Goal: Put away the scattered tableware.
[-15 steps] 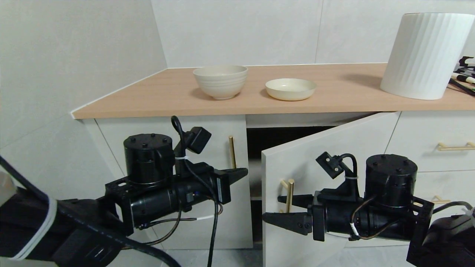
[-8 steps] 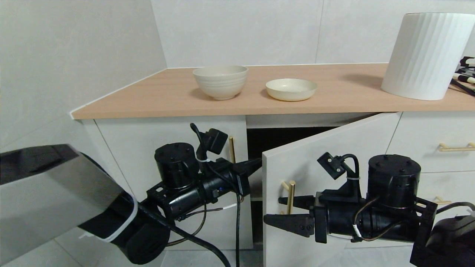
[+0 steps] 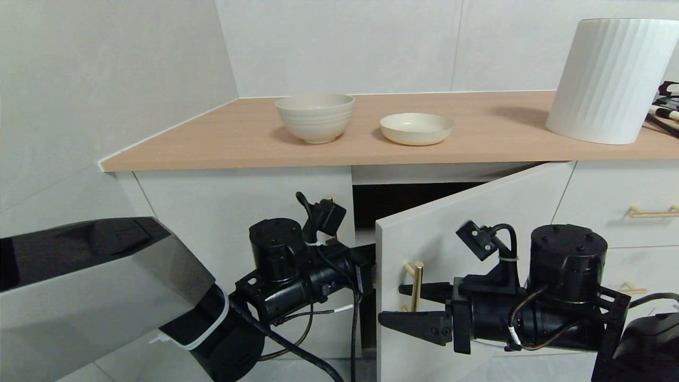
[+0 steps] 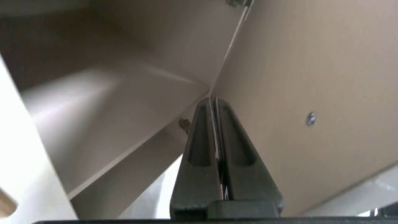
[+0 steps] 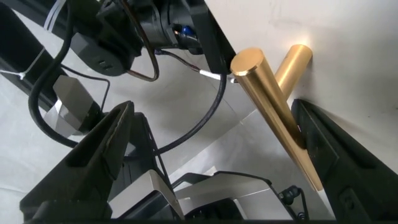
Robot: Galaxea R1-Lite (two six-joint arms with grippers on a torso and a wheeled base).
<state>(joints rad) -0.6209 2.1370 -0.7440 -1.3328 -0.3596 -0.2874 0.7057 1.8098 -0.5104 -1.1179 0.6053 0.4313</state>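
Brass handle (image 3: 417, 281) sits ungripped between your right gripper's (image 3: 392, 303) spread fingers. Your left gripper (image 4: 214, 104), fingers pressed together, has slid behind the cabinet door (image 3: 467, 212), looking set to swing it wider.

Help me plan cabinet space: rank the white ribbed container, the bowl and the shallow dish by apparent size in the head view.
1. white ribbed container, clearly largest
2. bowl
3. shallow dish, nearly the bowl's width but much lower

A ribbed cream bowl (image 3: 315, 116) and a shallow cream dish (image 3: 416, 128) stand upright, apart, on the wooden counter (image 3: 212, 144).
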